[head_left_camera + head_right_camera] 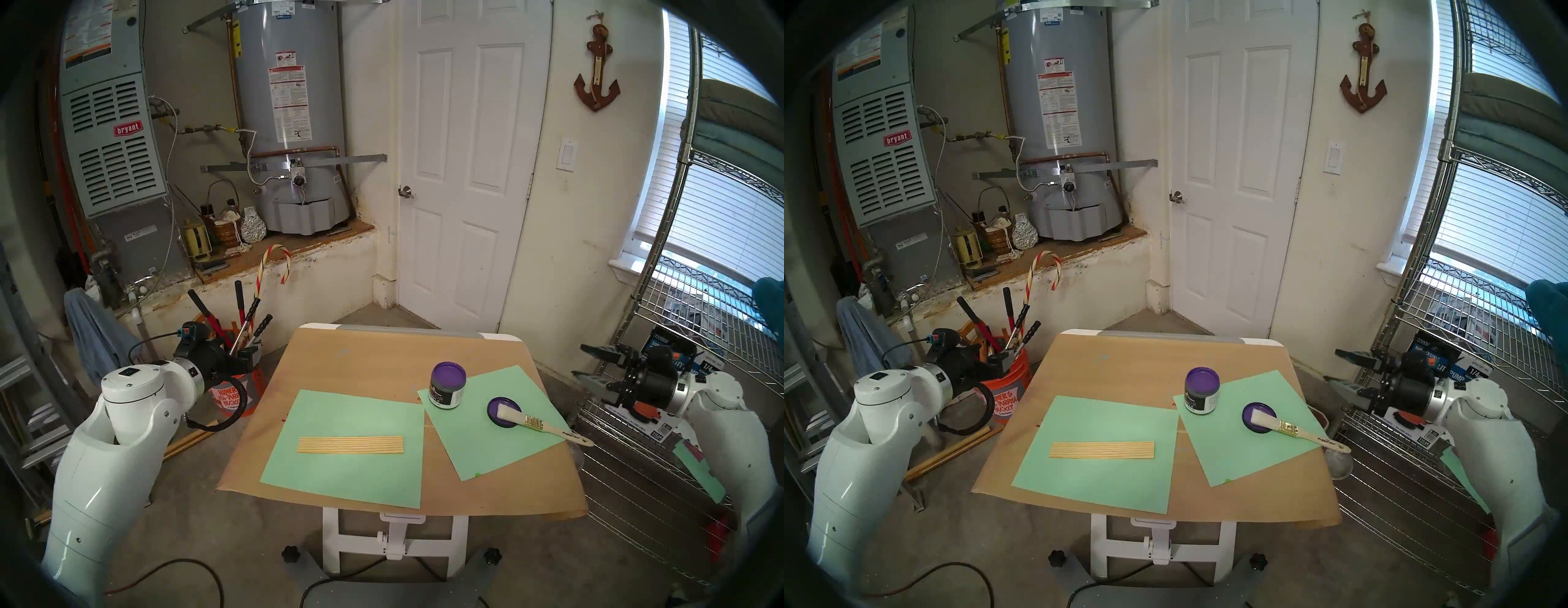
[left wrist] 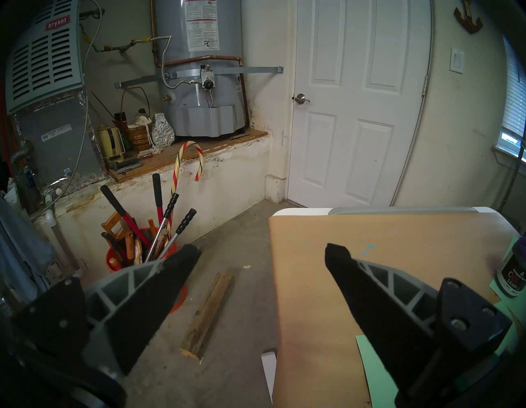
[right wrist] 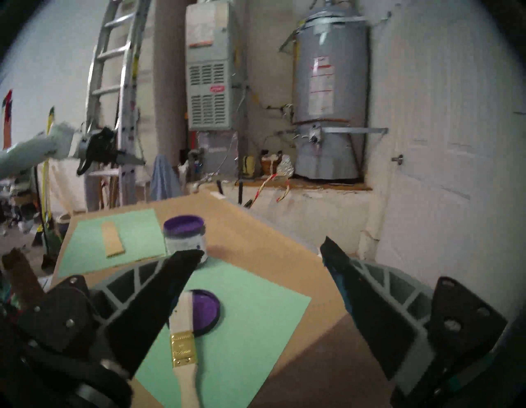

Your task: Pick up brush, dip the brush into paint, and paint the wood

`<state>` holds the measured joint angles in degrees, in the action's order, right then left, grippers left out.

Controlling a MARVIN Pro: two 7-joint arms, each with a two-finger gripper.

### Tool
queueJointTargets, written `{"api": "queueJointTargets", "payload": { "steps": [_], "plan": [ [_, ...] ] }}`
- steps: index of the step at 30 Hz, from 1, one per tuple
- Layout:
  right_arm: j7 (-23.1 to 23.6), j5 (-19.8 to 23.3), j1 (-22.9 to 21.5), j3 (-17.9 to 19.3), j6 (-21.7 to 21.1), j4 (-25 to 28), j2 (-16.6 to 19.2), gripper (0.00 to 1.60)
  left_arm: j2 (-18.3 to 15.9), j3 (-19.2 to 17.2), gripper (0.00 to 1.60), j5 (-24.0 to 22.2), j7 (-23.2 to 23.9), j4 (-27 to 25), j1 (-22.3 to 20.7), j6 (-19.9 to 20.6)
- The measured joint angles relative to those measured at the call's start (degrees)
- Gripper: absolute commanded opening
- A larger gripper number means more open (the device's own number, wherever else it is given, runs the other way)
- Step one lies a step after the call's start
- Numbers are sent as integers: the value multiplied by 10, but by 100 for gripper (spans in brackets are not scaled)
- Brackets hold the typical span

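Pale-handled brush (image 1: 535,422) found lying on right green sheet (image 1: 500,446), white bristles resting on purple-coated lid (image 1: 496,414), handle end past table (image 1: 360,356) edge. Paint jar (image 1: 448,384) open, just beside. Wood (image 1: 350,444) unpainted on left sheet. Right gripper (image 1: 594,365) off table, jaws spread wide, empty; left gripper (image 2: 257,253) likewise, idle. Step judged: pickup not begun. Next move: right jaws lowered over handle, closed across it.
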<state>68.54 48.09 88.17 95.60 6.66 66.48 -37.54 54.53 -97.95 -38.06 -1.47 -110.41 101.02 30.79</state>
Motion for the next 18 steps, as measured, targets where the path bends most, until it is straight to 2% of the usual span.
{"api": "queueJointTargets", "payload": {
  "steps": [6,18],
  "plan": [
    [-12,46,48,49,-57,-11,-1,160,0,0,160,0,0,1,0,0],
    [-11,87,135,115,-131,-19,-19,160,0,1,160,0,0,2,0,0]
  ]
}}
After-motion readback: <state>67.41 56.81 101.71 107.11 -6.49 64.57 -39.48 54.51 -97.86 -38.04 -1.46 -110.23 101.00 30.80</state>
